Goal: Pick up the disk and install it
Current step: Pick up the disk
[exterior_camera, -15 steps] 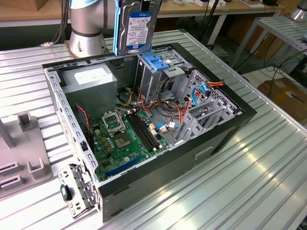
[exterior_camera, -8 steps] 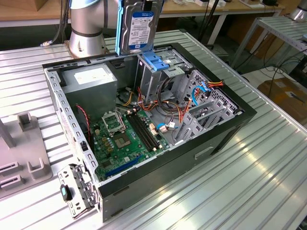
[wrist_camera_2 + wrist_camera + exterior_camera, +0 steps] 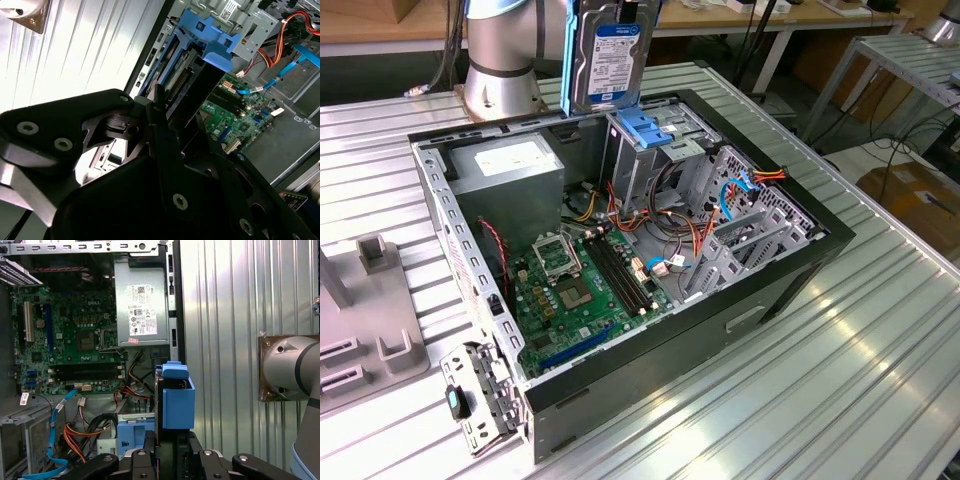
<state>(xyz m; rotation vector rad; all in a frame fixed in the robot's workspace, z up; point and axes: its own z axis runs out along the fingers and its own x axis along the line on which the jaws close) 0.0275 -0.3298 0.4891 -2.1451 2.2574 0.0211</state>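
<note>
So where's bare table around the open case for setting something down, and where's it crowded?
Free: ribbed table on the exterior view's right of the computer case. Crowded: grey fixtures on that view's left; cables inside; the disk held above the drive cage.

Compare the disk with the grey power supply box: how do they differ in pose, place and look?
The disk stands upright above the computer case, held in the hand; the power supply box sits inside the case. The disk is smaller and thinner than the box. The disk carries a blue-and-white label and blue side rails; the box a white sticker. Both are grey metal rectangles.
</note>
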